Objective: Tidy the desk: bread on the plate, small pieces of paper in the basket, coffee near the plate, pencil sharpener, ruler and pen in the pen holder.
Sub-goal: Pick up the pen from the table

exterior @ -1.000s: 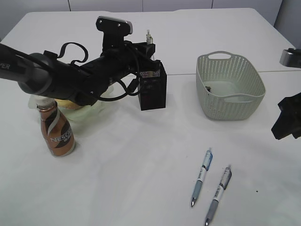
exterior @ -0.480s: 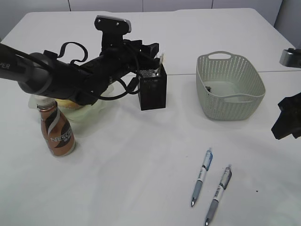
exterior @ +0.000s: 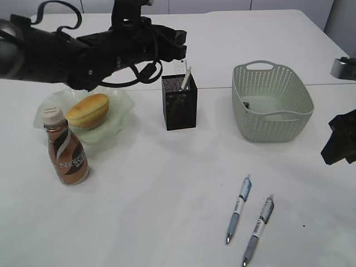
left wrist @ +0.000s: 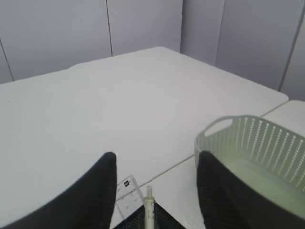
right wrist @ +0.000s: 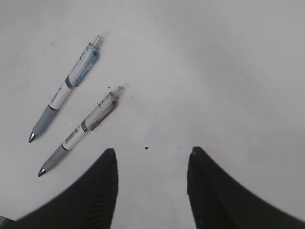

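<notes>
The pen holder (exterior: 179, 102) stands upright on the desk (exterior: 167, 183), just in front of the thin seam line, between the plate (exterior: 114, 125) and the basket (exterior: 271, 101). A pen (exterior: 186, 79) leans in it, its tip rising past the rim at the back right corner, and the clear ruler (left wrist: 126, 193) stands next to it inside the cup, its marked end visible in the left wrist view.

The left gripper (left wrist: 155, 179) hangs above and slightly in front and to the left of the pen holder, apart from it. Its jaws stand roughly half open with nothing between them; the pen and ruler ends show in the gap below, untouched.

To the left, the bread (exterior: 87, 110) lies on the plate, browner top facing up. The coffee (exterior: 65, 151) stands upright just in front of the plate, at its near left edge, white cap on.

To the right of the pen holder, the basket sits on the desk across the seam. Something small and dark lies on its floor near the left wall; what it is cannot be told.

Near the front of the desk, two pens lie loose side by side, both slanted with tips toward the near edge: a blue-ended pen (right wrist: 65, 88) and a grey pen (right wrist: 82, 130) just to its right in the exterior view. They do not touch.

The right gripper (right wrist: 150, 188) hovers over bare desk beside these two pens, well apart from the basket. Its jaws are likewise about half open and hold nothing.
</notes>
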`<state>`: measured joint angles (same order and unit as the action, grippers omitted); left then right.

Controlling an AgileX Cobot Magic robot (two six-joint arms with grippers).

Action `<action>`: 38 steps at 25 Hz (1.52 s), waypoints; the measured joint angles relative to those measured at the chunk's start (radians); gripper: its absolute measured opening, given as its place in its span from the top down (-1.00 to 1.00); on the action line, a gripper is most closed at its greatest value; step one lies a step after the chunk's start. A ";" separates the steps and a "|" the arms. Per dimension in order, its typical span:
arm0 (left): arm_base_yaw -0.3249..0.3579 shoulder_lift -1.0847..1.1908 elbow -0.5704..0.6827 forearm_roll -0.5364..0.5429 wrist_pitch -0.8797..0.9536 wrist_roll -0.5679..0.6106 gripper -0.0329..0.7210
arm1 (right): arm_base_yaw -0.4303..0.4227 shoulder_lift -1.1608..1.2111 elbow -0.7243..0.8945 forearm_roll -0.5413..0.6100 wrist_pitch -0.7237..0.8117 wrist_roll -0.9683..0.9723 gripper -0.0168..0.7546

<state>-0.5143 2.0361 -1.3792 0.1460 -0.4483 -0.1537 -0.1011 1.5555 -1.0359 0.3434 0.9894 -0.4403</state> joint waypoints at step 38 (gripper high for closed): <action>-0.320 -0.089 -0.136 -0.402 1.444 0.129 0.13 | 0.000 0.000 0.000 0.059 0.101 0.083 -0.03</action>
<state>-0.8341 1.9475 -1.5152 -0.2560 0.9960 -0.0249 -0.1011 1.5555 -1.0359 0.4022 1.0906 -0.3571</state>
